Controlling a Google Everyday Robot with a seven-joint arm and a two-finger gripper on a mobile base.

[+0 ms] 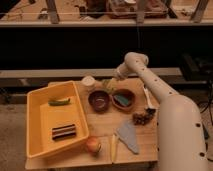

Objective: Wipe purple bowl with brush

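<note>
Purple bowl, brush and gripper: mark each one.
purple bowl (pixel 99 100): camera view, its pinkish inside.
brush (pixel 147 96): camera view, its pale handle.
gripper (pixel 111 83): camera view, its tip, just behind the purple bowl.

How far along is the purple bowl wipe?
Done: nothing visible yet. The brush lies on the table beside the orange-brown bowl, away from the gripper. In hand: the gripper hovers just behind the purple bowl. Left: fetch the brush, wipe the bowl.

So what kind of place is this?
Likely a robot test setup rather than a home kitchen: a wooden table staged with a yellow bin, purple bowl and brush, with the gripper near its back edge.
</note>
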